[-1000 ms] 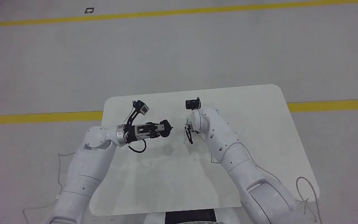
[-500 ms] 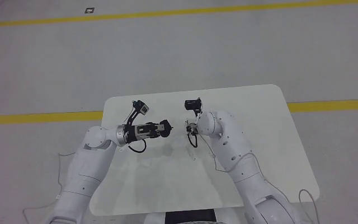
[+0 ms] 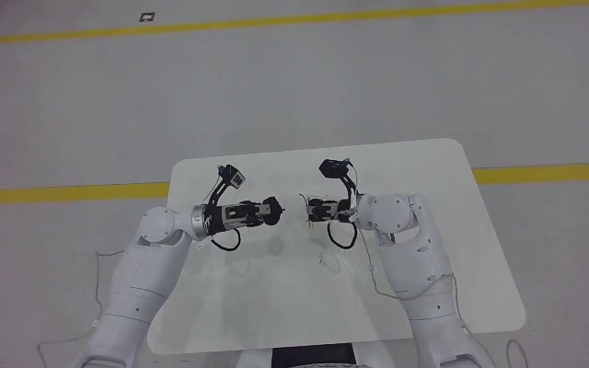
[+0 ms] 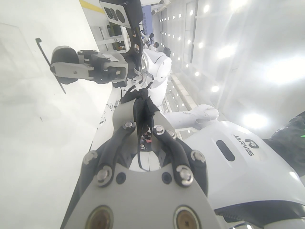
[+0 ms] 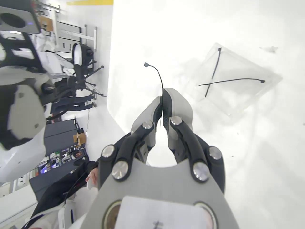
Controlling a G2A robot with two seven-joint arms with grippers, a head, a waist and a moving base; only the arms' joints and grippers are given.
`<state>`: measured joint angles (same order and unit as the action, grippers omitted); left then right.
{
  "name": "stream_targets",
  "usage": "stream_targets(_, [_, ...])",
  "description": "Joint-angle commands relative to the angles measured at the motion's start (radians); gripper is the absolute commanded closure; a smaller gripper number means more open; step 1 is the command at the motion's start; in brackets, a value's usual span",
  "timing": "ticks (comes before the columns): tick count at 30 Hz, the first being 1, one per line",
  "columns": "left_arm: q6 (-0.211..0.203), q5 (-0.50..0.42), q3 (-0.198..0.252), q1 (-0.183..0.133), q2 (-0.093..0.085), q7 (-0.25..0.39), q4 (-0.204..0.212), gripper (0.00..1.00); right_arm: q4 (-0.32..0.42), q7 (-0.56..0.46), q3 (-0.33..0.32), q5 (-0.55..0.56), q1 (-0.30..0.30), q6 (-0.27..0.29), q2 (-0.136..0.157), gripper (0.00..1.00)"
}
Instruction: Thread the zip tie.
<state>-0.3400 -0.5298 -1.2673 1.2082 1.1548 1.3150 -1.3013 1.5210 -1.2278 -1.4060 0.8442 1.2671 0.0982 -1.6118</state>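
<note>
Standing on yellow-lined floor (image 3: 276, 83), the table (image 3: 414, 175) bears perhaps a clear tray (image 5: 240, 95).

Black zip tie (image 5: 160, 77), white table (image 3: 442, 184).

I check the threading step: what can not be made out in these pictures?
Right wrist view: the shut right gripper hides much of the zip tie.
Left wrist view: a dark tangle covers the left gripper, so its hold is unclear.
Top view: the zip tie is too small to trace.
</note>
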Motion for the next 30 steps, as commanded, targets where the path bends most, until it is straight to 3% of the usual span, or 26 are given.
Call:
stream_targets(1, [0.000, 0.000, 0.000, 0.000, 0.000, 0.000, 0.000, 1.00, 0.000, 0.000, 0.001, 0.004, -0.001, -0.004, 0.000, 1.00])
stream_targets(7, [0.000, 0.000, 0.000, 0.000, 0.000, 0.000, 0.000, 1.00, 0.000, 0.000, 0.001, 0.004, -0.001, -0.004, 0.000, 1.00])
stream_targets(10, [0.000, 0.000, 0.000, 0.000, 0.000, 0.000, 0.000, 1.00, -0.011, 0.078, 0.010, -0.006, 0.016, -0.006, 0.001, 1.00])
stream_targets(14, [0.000, 0.000, 0.000, 0.000, 0.000, 0.000, 0.000, 1.00, 0.043, 0.186, -0.005, -0.117, 0.057, 0.009, 0.004, 1.00])
stream_targets(21, [0.000, 0.000, 0.000, 0.000, 0.000, 0.000, 0.000, 1.00, 0.176, 0.433, -0.026, -0.227, 0.192, 0.106, 0.014, 1.00])
stream_targets(24, [0.000, 0.000, 0.000, 0.000, 0.000, 0.000, 0.000, 1.00, 0.215, 0.520, -0.022, -0.254, 0.240, 0.169, 0.019, 1.00])
stream_targets(26, [0.000, 0.000, 0.000, 0.000, 0.000, 0.000, 0.000, 1.00, 0.235, 0.600, -0.015, -0.255, 0.270, 0.242, 0.023, 1.00])
stream_targets(30, [0.000, 0.000, 0.000, 0.000, 0.000, 0.000, 0.000, 1.00, 0.271, 0.661, 0.025, -0.227, 0.295, 0.242, 0.037, 1.00])
